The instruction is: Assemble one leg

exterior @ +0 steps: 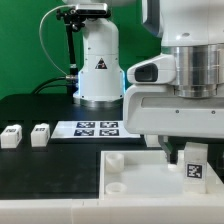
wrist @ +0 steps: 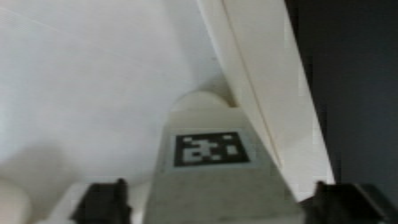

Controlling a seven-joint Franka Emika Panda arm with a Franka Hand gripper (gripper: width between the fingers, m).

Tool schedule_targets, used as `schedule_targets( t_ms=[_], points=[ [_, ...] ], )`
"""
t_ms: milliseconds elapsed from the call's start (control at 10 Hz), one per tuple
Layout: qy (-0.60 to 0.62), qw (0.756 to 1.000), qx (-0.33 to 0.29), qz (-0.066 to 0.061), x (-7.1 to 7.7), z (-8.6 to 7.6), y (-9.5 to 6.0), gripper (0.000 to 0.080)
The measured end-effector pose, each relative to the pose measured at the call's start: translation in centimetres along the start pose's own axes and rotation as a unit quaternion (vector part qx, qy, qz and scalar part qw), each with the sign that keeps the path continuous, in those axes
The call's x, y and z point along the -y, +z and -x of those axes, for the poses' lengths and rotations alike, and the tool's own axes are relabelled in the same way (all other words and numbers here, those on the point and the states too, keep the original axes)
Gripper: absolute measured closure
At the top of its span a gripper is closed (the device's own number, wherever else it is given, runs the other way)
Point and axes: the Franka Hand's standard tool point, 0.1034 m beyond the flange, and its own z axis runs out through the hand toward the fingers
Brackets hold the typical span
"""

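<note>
Claw (wrist: 214, 203) was closing on the small white plastic block-shaped leg (exterior: 193, 163) with its black-and-white tag, lower right of the exterior frame, over the large white square tray-like panel (exterior: 135, 180) on the black counter (exterior: 30, 110). Light, stiff and smooth, it likely needed firm flat-side pinching.

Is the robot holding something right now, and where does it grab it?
Not yet. The tool is closing on a leg from its two sides, over the panel.
</note>
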Motion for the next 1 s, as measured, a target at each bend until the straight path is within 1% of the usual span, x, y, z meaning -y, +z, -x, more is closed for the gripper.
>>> schedule_targets(
  t_ms=[100,200,300,400,500,600,700,900,1000],
  points=[
    [0.044,0.999,0.001,-0.001,0.03,0.05,0.02,0.0507],
    [0.096,0.995,0.003,-0.003,0.06,0.09,0.05,0.0507],
    [0.174,0.985,0.005,-0.005,0.05,0.06,0.04,0.0507],
    [0.258,0.966,0.008,-0.008,0.02,-0.11,0.03,0.0507],
    [0.357,0.934,0.016,-0.014,0.09,-0.12,0.12,0.0507],
    [0.463,0.885,0.033,-0.025,0.12,-0.22,0.16,0.0507],
    [0.559,0.827,0.047,-0.033,0.2,-0.3,0.12,0.0507],
    [0.609,0.791,0.049,-0.03,0.14,-0.45,0.08,0.0506],
    [0.649,0.759,0.047,-0.027,-0.14,-0.69,0.02,0.0506]
  ],
)
